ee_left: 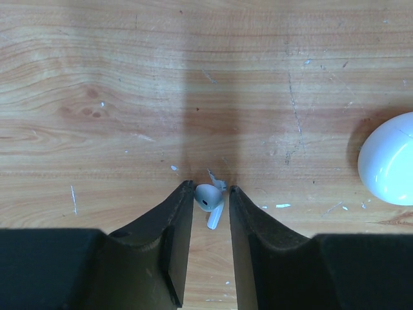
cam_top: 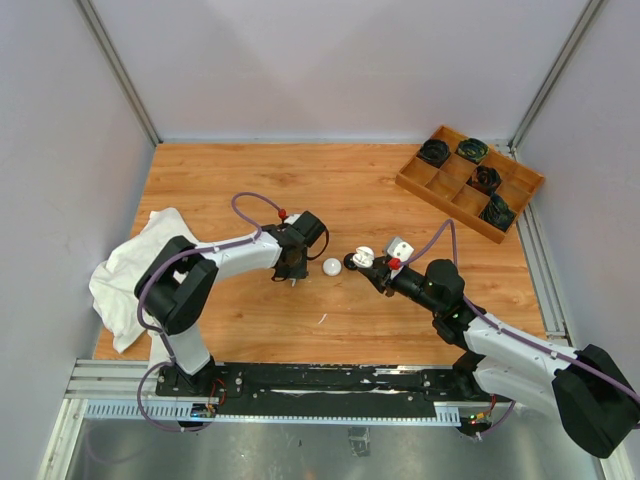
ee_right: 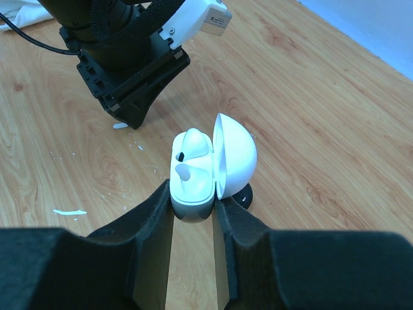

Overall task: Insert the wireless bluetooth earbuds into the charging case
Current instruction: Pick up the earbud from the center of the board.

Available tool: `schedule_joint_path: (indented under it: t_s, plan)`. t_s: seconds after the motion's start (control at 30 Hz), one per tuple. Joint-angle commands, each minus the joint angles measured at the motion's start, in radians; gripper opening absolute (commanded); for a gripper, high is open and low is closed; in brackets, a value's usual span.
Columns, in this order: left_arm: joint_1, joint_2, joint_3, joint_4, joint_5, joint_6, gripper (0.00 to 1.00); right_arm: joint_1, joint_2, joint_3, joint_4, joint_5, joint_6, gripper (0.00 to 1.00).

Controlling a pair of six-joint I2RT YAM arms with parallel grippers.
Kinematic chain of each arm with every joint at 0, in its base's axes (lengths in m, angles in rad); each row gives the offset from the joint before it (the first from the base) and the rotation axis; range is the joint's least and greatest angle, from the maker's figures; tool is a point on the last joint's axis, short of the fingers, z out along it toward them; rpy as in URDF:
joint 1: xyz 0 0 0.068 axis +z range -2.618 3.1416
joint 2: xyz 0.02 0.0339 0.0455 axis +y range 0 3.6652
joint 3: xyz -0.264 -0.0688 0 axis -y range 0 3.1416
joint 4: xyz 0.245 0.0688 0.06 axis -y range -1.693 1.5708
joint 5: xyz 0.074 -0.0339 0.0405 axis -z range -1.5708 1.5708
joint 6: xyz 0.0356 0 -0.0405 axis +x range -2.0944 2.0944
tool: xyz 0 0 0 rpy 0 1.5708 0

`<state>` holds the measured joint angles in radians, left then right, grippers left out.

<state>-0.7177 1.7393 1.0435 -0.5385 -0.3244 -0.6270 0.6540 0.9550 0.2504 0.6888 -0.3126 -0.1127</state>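
Note:
A white earbud (ee_left: 208,199) lies on the wooden table, between the parted tips of my left gripper (ee_left: 211,190), which is down at the table surface (cam_top: 291,272). My right gripper (ee_right: 192,195) is shut on the base of an open white charging case (ee_right: 191,181), lid (ee_right: 235,154) swung up to the right. One white earbud (ee_right: 195,143) sits in the case's far slot. In the top view the case (cam_top: 363,257) is just right of the left gripper. A small black piece (ee_right: 244,196) shows under the case.
A closed round white puck (cam_top: 332,266) lies between the two grippers and also shows in the left wrist view (ee_left: 387,159). A wooden compartment tray (cam_top: 452,196) with black coiled items stands back right. A white cloth (cam_top: 128,275) lies at the left edge.

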Motion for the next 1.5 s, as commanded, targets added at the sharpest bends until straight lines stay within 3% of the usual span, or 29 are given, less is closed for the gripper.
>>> schedule_joint_path:
  t_s: [0.0,0.23,0.67,1.03,1.47]
  plan:
    - [-0.006,0.039,-0.009,-0.039,-0.007,0.023,0.34,-0.011,-0.004,0.016,0.018,0.003,-0.013,0.02]
    - [-0.006,-0.005,-0.029,-0.036,-0.001,0.017,0.27,-0.012,-0.005,0.018,0.017,0.003,-0.013,0.01]
    - [-0.010,-0.230,-0.051,0.044,0.019,-0.046,0.29,-0.012,-0.010,0.006,0.041,-0.005,-0.007,0.01]
    - [-0.055,-0.477,-0.155,0.304,0.082,-0.091,0.27,-0.012,-0.020,0.000,0.062,-0.024,0.011,0.02]
    - [-0.184,-0.644,-0.302,0.697,-0.043,-0.104,0.25,-0.012,-0.007,-0.006,0.090,-0.028,0.029,0.02]
